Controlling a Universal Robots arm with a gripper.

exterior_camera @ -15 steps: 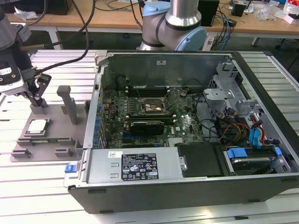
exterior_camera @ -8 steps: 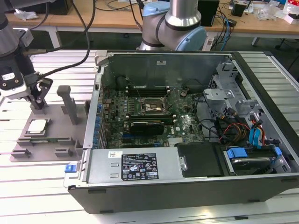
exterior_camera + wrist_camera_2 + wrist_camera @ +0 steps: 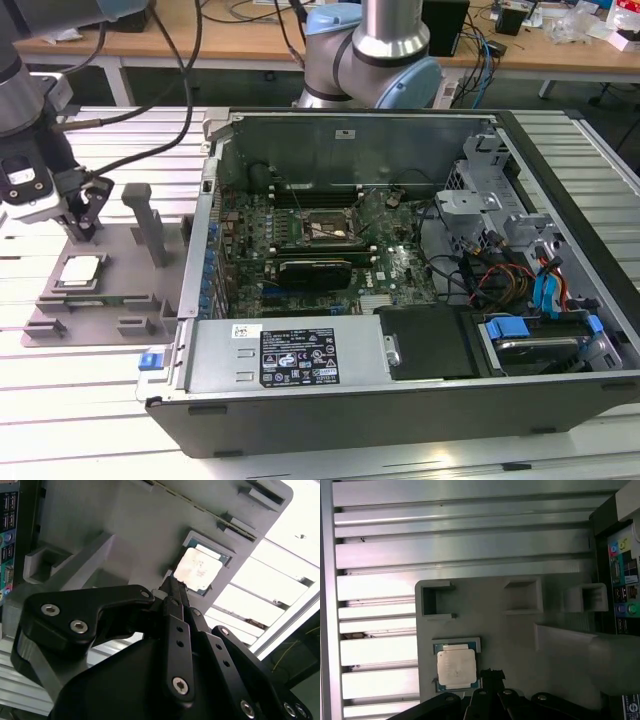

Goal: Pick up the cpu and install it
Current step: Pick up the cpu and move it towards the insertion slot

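Claw (image 3: 492, 675) near cpu (image 3: 456, 666), grip state unclear; cpu flat, silver face up, in tray (image 3: 520, 630)

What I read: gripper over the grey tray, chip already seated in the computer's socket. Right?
No. The gripper is over the grey tray, but the chip lies in that tray's recess, not the computer's socket; the exterior view shows it.

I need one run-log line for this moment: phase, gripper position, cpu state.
phase: pre-grasp | gripper: over grey tray, close to cpu | cpu: flat in tray recess, not lifted
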